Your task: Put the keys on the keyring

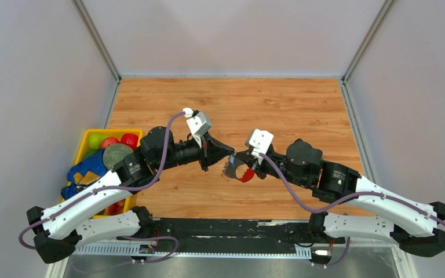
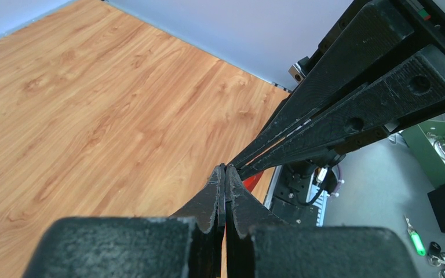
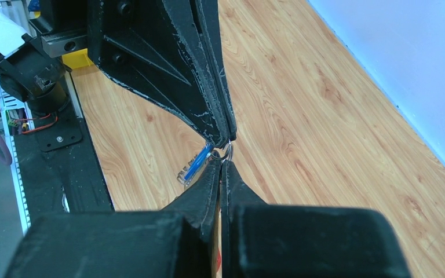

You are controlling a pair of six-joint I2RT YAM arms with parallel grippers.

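My two grippers meet tip to tip above the middle of the table. My left gripper (image 1: 230,153) is shut; in the right wrist view its fingers (image 3: 174,63) come down from the top and pinch the small metal ring (image 3: 223,152) of the keys, whose blue tag (image 3: 196,165) hangs beside the tips. My right gripper (image 1: 239,157) is shut on the keyring: the red loop (image 1: 247,174) and the glittery grey piece (image 1: 230,168) hang just under it. In the left wrist view my left gripper (image 2: 225,168) touches the right gripper's fingers (image 2: 353,87), with a sliver of the red loop (image 2: 255,178) behind them.
A yellow bin (image 1: 86,139) with toy fruit and a blue object (image 1: 84,168) stands at the table's left edge under the left arm. Grey walls close the table at the back and sides. The black base rail (image 1: 226,227) runs along the near edge.
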